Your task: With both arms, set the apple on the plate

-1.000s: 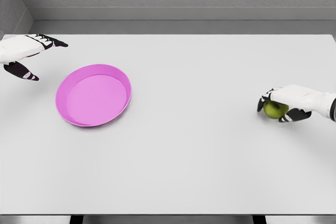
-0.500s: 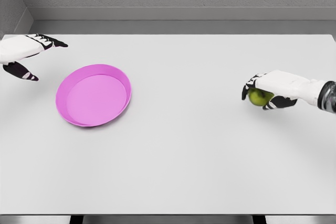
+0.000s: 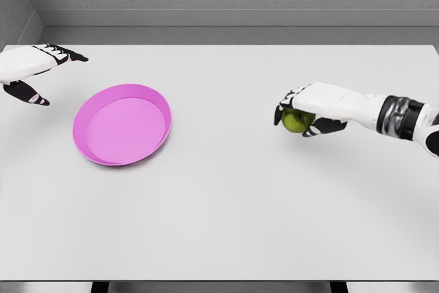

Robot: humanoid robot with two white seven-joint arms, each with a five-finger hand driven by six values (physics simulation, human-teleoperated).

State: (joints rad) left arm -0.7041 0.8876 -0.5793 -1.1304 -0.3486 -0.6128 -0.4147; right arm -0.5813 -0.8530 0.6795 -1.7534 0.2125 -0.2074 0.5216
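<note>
Gripping green apple [image 3: 296, 121]: right hand [image 3: 309, 110].

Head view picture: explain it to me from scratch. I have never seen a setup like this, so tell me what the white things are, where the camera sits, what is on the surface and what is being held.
This is a simulator's render, seen from a camera on a humanoid robot's head, looking down at a white table. The white things are the robot's two arms, each ending in a five-finger hand. The right hand reaches in from the right and has its fingers closed around a green apple. The left hand shows at the far left, open and holding nothing, beside a pink plate that lies empty on the table. The apple is well to the right of the plate, not yet over it.
</note>
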